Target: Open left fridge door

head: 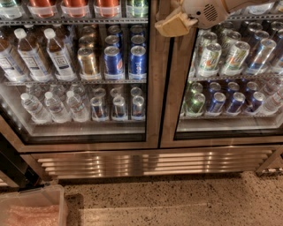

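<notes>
The left fridge door point(153, 92) is a tall glass pane in a brushed-steel frame with black inner trim. It stands flush with its twin, the right door point(170, 97). Behind its glass are bottles, blue cans and small water bottles on shelves. My gripper point(175, 24), tan-tipped on a white wrist point(207, 10), reaches in from the top right. It hangs in front of the steel strip where the two doors meet, over the right edge of the left door's frame. I cannot tell if it touches the frame.
A ribbed steel grille panel point(150, 164) runs below both doors. A clear plastic bin point(32, 206) sits on the speckled floor point(177, 201) at the bottom left. A dark object point(11, 170) stands at the left edge.
</notes>
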`<state>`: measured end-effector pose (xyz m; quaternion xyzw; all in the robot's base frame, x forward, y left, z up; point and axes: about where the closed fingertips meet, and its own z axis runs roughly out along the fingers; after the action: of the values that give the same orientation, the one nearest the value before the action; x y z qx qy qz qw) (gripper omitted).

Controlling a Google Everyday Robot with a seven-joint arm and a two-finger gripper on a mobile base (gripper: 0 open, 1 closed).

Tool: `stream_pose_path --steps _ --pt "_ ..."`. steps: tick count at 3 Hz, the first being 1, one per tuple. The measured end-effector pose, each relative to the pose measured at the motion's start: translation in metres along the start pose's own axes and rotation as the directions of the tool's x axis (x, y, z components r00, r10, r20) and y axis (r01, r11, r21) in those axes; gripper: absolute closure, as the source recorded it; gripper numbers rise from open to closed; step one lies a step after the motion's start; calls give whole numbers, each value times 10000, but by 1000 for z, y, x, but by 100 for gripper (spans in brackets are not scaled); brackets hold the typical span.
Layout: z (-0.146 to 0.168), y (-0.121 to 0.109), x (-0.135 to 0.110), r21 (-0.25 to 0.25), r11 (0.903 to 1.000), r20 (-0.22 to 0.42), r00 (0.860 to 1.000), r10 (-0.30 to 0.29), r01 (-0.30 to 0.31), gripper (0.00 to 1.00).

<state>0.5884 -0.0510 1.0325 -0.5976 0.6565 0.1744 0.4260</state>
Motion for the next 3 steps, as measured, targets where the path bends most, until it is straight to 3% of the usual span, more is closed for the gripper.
stream_pose_path --steps 3 --pt "-2 -1 -2 -15 10000 68 10000 -41 41 100"
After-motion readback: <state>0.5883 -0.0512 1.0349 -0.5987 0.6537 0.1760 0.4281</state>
